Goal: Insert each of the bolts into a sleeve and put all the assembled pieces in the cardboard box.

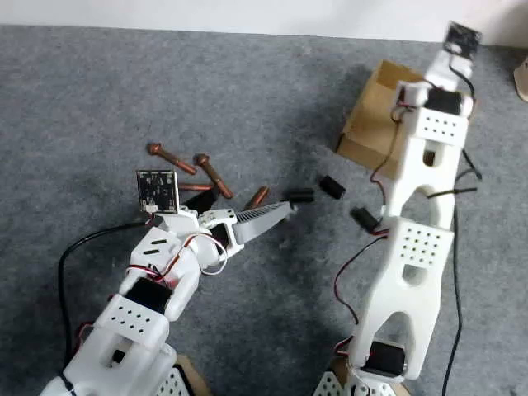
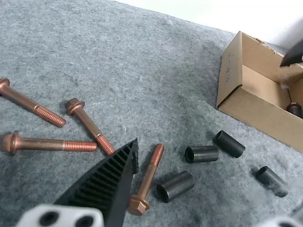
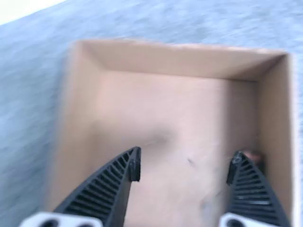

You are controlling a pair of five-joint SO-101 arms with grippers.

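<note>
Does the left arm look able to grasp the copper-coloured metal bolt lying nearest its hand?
Probably yes. The copper-coloured metal bolt lies uncovered on the grey carpet, right beside a finger of the open left hand. The short black cylindrical sleeve next to it lies apart and should not interfere.

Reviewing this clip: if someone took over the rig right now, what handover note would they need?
The left gripper is open and empty, low over the grey mat by the bolts.
The right gripper is open and empty above the cardboard box.
Four bolts and four sleeves lie loose on the mat, none joined.
Done: what looks like one assembled piece lies in the box.
Left: fit each bolt into a sleeve, then box all four.
</note>
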